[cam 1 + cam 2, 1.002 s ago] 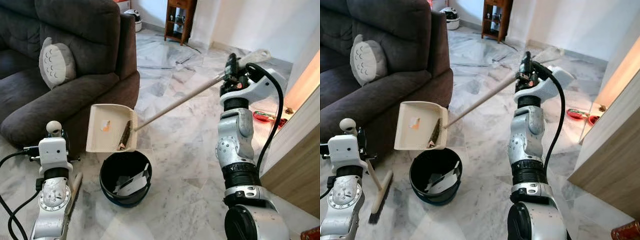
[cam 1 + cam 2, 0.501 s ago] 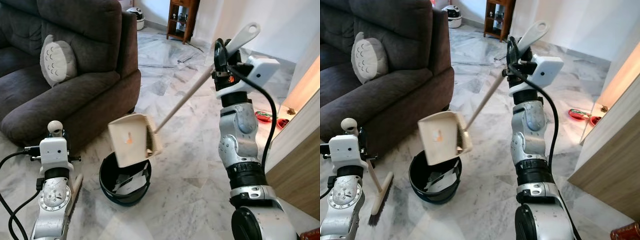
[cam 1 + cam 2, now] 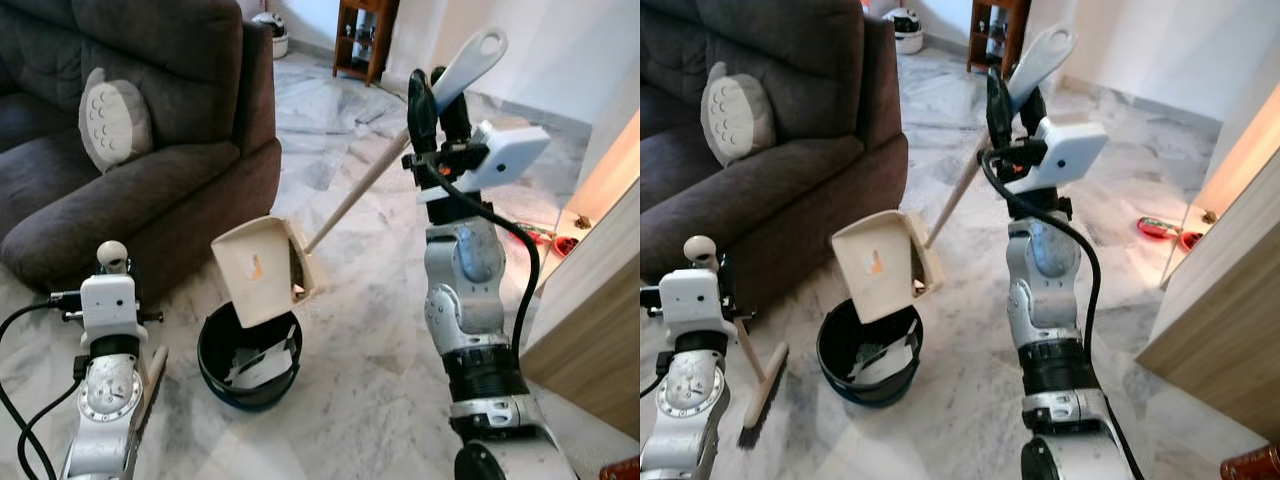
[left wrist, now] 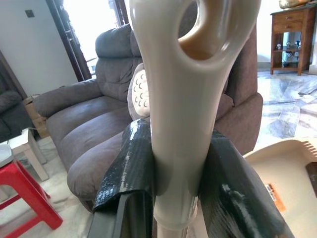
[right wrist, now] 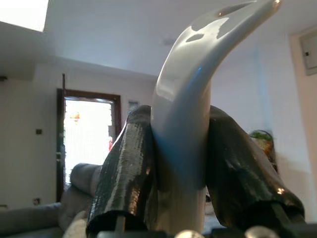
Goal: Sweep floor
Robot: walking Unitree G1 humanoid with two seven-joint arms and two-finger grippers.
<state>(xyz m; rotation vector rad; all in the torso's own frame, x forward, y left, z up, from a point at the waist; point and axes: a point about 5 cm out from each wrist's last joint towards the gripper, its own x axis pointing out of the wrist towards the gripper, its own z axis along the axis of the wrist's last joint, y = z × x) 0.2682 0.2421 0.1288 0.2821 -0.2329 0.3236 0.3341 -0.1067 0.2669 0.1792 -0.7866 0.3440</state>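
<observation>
My right gripper (image 3: 435,100) is shut on the upper end of the long pale handle (image 3: 355,195) of a cream dustpan (image 3: 262,270). The pan hangs tilted steeply, mouth down, just above a black bin (image 3: 225,350) holding white paper scraps (image 3: 262,362). A little dark debris sits at the pan's back edge, by the handle. My left gripper (image 4: 178,144) is shut on the beige broom handle (image 4: 185,99) near its knob (image 3: 111,255). The broom's brush head (image 3: 762,395) rests on the marble floor beside my left arm.
A dark grey sofa (image 3: 150,170) with a grey cushion (image 3: 112,120) stands close on the left. A wooden shelf unit (image 3: 362,40) is at the back. A wood panel (image 3: 590,330) borders the right, with a red object (image 3: 1155,227) on the floor nearby.
My right arm has swung the handle up and nearer, tipping the dustpan from nearly level to steeply tilted over the bin. The left arm and broom stayed put.
</observation>
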